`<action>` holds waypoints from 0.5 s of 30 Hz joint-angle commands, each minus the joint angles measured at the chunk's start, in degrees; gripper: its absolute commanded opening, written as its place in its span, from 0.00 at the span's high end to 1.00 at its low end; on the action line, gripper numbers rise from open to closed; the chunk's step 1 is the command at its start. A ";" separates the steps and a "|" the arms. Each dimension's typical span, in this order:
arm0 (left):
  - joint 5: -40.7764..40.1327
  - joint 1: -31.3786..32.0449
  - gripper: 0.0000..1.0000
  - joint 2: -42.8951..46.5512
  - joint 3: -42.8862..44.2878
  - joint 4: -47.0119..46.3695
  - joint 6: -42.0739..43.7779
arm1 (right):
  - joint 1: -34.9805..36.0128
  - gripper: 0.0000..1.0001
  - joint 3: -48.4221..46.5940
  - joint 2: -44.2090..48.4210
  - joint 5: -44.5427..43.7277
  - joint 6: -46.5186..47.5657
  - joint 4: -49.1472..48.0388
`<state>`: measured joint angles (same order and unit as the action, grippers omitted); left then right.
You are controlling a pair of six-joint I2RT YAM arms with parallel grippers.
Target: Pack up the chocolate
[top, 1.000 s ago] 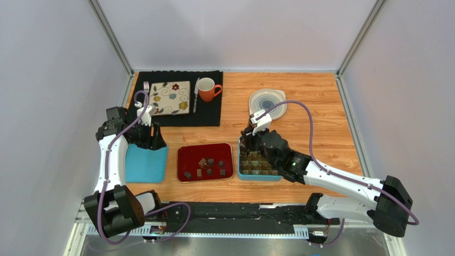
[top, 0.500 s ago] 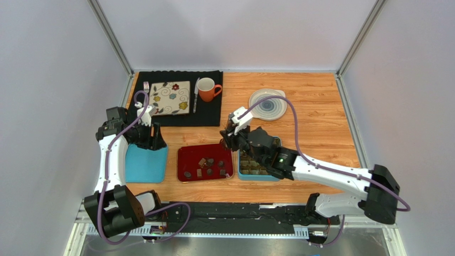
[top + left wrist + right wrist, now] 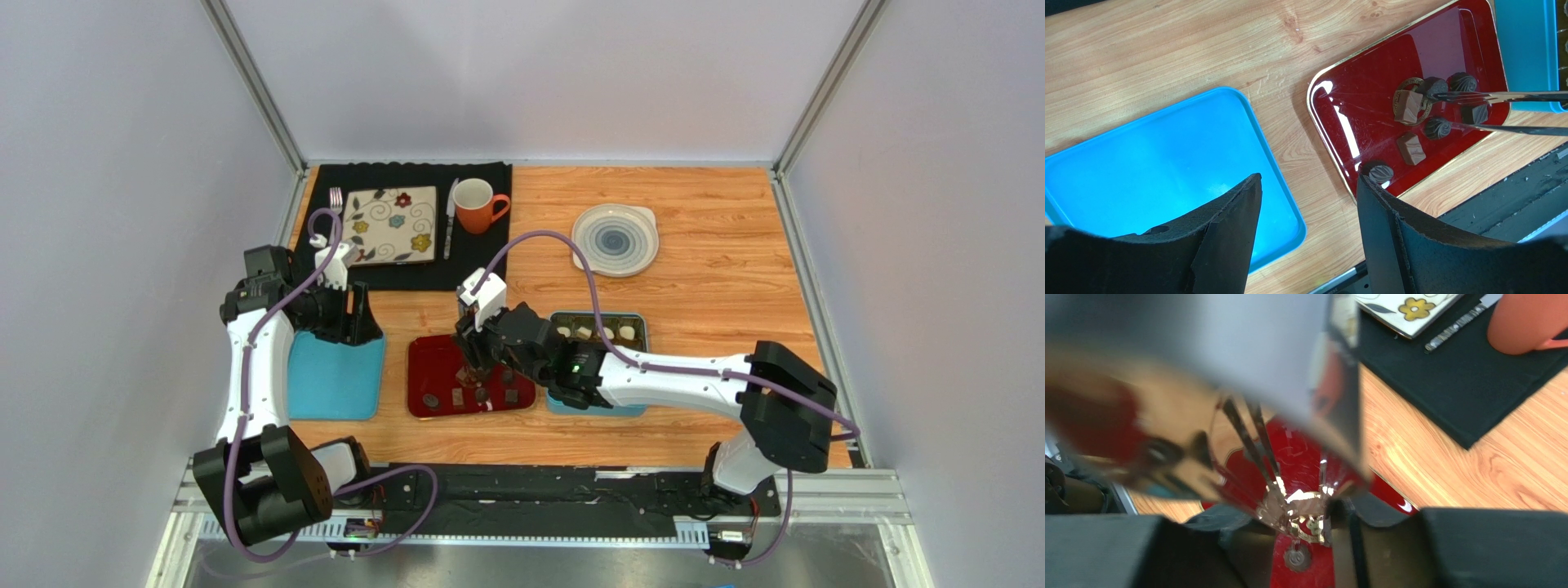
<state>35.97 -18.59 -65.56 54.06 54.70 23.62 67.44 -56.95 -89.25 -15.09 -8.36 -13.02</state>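
While the right fingers (image 3: 1475, 551) pinch thin metal tweezers (image 3: 1499, 96), the prongs reach either side of one of several dark brown chocolates (image 3: 1407, 105) lying on a glossy red rectangular tray (image 3: 1352, 122) on the wooden desk (image 3: 1198, 55). The left fingers (image 3: 1223, 245) hang spread, holding nothing, above a blue plastic tray (image 3: 1168, 159) just beside it.
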 commanded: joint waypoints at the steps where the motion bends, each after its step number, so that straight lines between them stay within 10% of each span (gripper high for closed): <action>1: 1.13 -0.57 0.33 1.31 1.57 0.06 1.52 | 0.32 0.61 -4.13 -1.88 1.29 -1.31 -5.70; 15: 1.04 -0.57 0.33 1.57 1.57 0.06 1.78 | 0.41 0.51 -6.33 -6.63 -0.20 -0.96 -5.97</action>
<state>35.94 -18.59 -65.56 54.06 54.70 23.64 67.59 -60.25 -95.18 -14.35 -9.23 -15.35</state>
